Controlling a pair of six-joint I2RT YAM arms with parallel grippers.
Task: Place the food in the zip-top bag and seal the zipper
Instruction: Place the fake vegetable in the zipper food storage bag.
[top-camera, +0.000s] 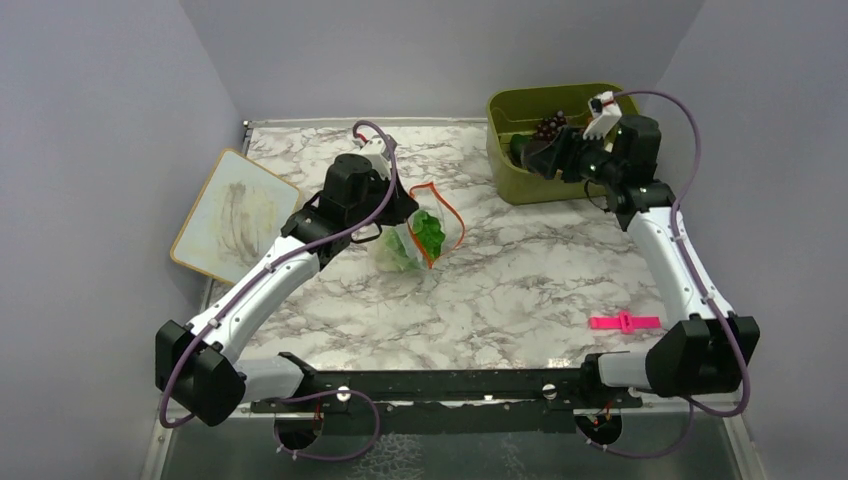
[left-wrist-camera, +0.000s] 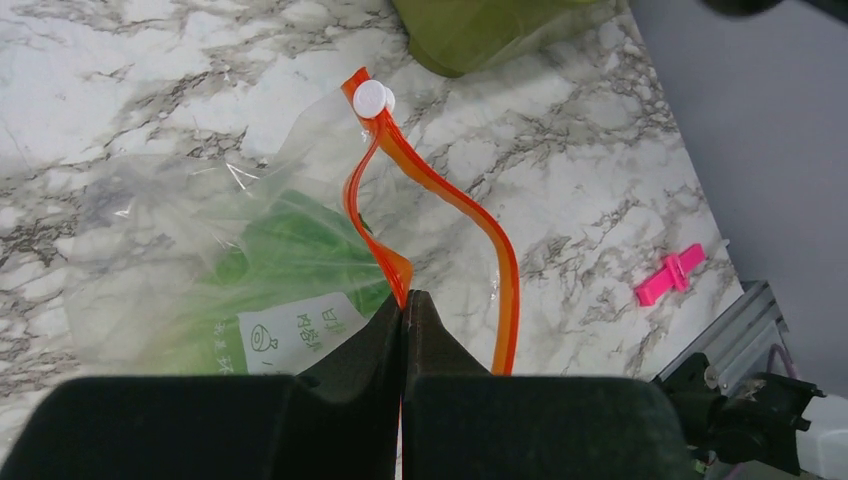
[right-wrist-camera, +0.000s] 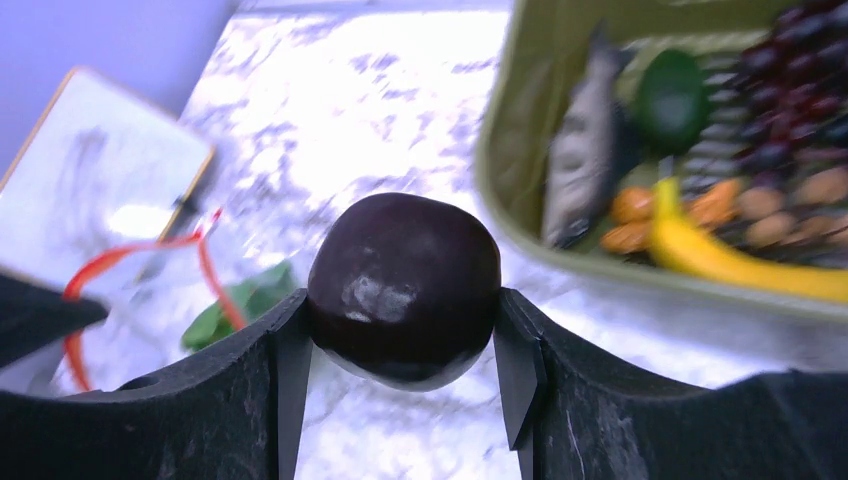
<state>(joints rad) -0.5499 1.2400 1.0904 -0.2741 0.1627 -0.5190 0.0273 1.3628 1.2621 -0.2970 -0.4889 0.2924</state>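
The clear zip-top bag (top-camera: 420, 235) hangs mid-table with its mouth held open, the leafy green lettuce (left-wrist-camera: 290, 250) inside it. My left gripper (left-wrist-camera: 405, 300) is shut on the orange-red zipper (left-wrist-camera: 450, 200) strip, which loops away to a white slider (left-wrist-camera: 372, 98). My right gripper (right-wrist-camera: 405, 330) is shut on a dark purple round food (right-wrist-camera: 405, 285), held above the front left edge of the olive bin (top-camera: 510, 175). The rest of the food lies in the bin: grey fish (right-wrist-camera: 585, 150), grapes (right-wrist-camera: 790, 90), a dark green piece (right-wrist-camera: 672, 98), a yellow piece (right-wrist-camera: 740, 265) and orange pieces (right-wrist-camera: 630, 205).
A pink clip (top-camera: 624, 322) lies on the marble near the right arm's base. A white board (top-camera: 232, 215) leans off the table's left edge. The olive bin stands at the back right corner, by the wall.
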